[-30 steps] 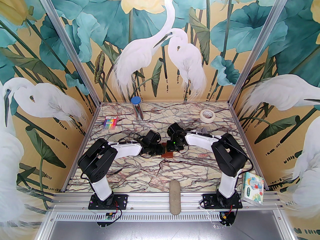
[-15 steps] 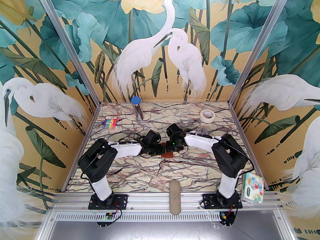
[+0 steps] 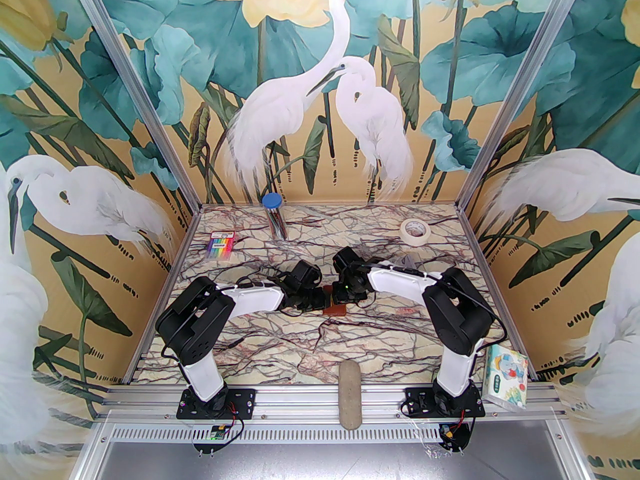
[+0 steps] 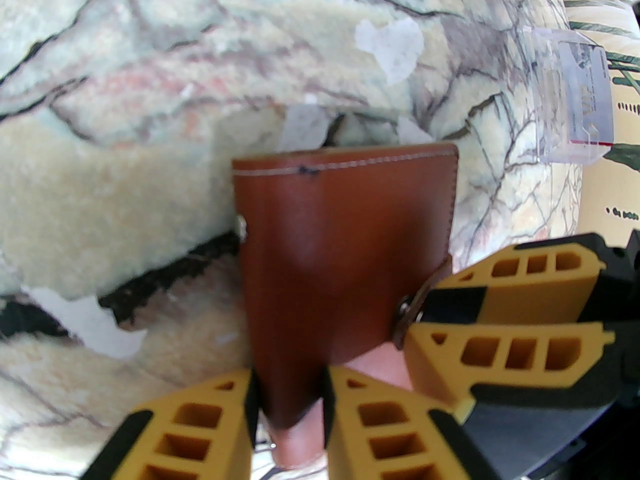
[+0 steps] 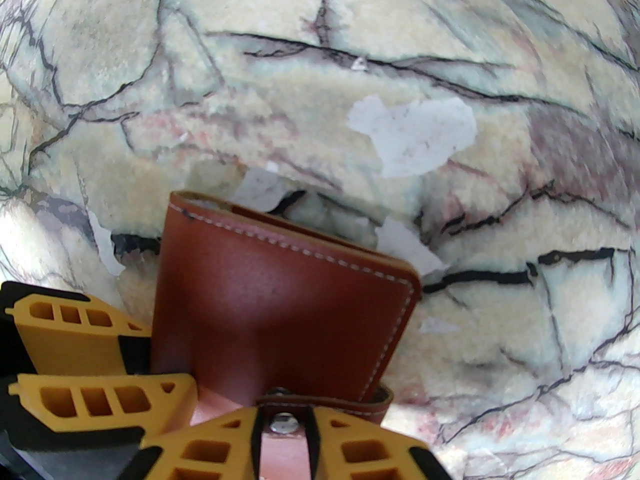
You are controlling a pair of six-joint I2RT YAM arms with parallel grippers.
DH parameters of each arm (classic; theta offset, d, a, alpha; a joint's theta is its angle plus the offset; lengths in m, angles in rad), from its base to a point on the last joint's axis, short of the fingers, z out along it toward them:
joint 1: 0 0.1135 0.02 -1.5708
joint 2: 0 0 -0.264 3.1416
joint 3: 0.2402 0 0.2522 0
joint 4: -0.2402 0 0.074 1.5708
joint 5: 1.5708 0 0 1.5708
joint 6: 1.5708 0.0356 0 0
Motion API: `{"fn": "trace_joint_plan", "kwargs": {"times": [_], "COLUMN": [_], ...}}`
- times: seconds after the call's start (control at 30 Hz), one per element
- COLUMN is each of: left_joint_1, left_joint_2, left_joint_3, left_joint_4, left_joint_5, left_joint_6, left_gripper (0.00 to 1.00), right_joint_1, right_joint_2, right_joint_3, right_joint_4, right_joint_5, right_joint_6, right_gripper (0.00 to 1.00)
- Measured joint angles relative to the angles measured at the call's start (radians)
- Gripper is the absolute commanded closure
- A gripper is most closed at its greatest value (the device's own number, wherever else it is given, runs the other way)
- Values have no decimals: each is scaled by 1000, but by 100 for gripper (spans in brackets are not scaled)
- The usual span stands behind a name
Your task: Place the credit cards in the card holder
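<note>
The card holder (image 3: 336, 309), reddish-brown leather with pale stitching along its edge, sits in the middle of the marbled surface (image 3: 320, 348), caught between the two arms where they meet. It is folded shut, its smooth outer face towards both wrist cameras (image 4: 345, 248) (image 5: 280, 308). Whether its far edge touches the surface or hangs just above it, I cannot tell.

The left hand (image 4: 287, 418) pinches the near edge of the holder, one yellow finger (image 4: 200, 433) on each side of the leather. The right hand (image 5: 282, 433) comes in from the other side and nips the holder's tab (image 5: 280, 408) between its fingers, the metal snap showing in the narrow gap. From above, the left hand (image 3: 320, 299) and the right hand (image 3: 345, 294) lie almost nose to nose over the holder.

Farther out, a clear plastic wrapper (image 4: 575, 98) lies towards the right side of the surface, beyond the right arm. At the back stand a tube with a blue lid (image 3: 274, 215) and a roll of pale tape (image 3: 415, 230), well apart, and a pack of coloured pens (image 3: 220, 246) lies back left. A tissue pack (image 3: 506, 375) sits at the near right corner, and a grey oblong pad (image 3: 350, 393) lies across the near rail between the arm bases.
</note>
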Motion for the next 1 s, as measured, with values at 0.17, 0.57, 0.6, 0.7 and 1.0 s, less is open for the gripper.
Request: {"fn": "trace_joint_plan", "kwargs": {"times": [0.17, 0.57, 0.6, 0.7, 1.0], "left_joint_1": [0, 9, 11, 14, 14], "left_joint_2": [0, -4, -5, -6, -6], "left_joint_3": [0, -21, -26, -31, -32], "left_joint_4": [0, 33, 41, 51, 52], "left_joint_5": [0, 19, 21, 28, 31], "left_joint_6": [0, -11, -12, -16, -18], "left_gripper": [71, 72, 71, 71, 72], "right_joint_1": [0, 4, 6, 10, 13], "right_joint_2": [4, 5, 7, 13, 24], "right_joint_3": [6, 13, 15, 25, 43], "right_joint_4": [-5, -12, -15, -27, -52], "right_joint_5": [-1, 0, 2, 17, 39], "right_joint_6": [19, 36, 37, 42, 47], "right_gripper": [72, 65, 66, 68, 74]}}
